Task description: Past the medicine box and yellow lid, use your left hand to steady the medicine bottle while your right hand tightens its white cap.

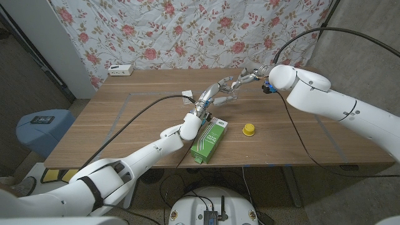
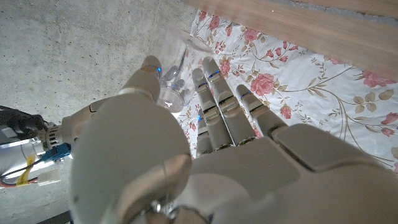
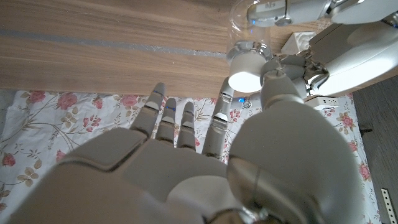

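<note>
The clear medicine bottle [image 2: 175,93] is lifted off the table past the middle, between my two hands. My left hand [image 1: 217,94] holds its body between thumb and fingers [image 2: 210,84]. The bottle's white cap [image 3: 244,67] points toward my right hand [image 1: 249,77], whose thumb [image 3: 274,78] and a fingertip sit on either side of the cap and are closing on it. The bottle's clear body [image 3: 247,25] shows beyond the cap, with my left hand [image 3: 348,46] behind it. The green medicine box [image 1: 208,140] and the yellow lid [image 1: 249,129] lie on the table nearer to me.
A white power strip [image 1: 120,70] lies at the table's far left edge, and a small white object [image 1: 187,95] sits left of my left hand. A floral cloth hangs behind the wooden table [image 1: 125,125]. Black cables trail along both arms.
</note>
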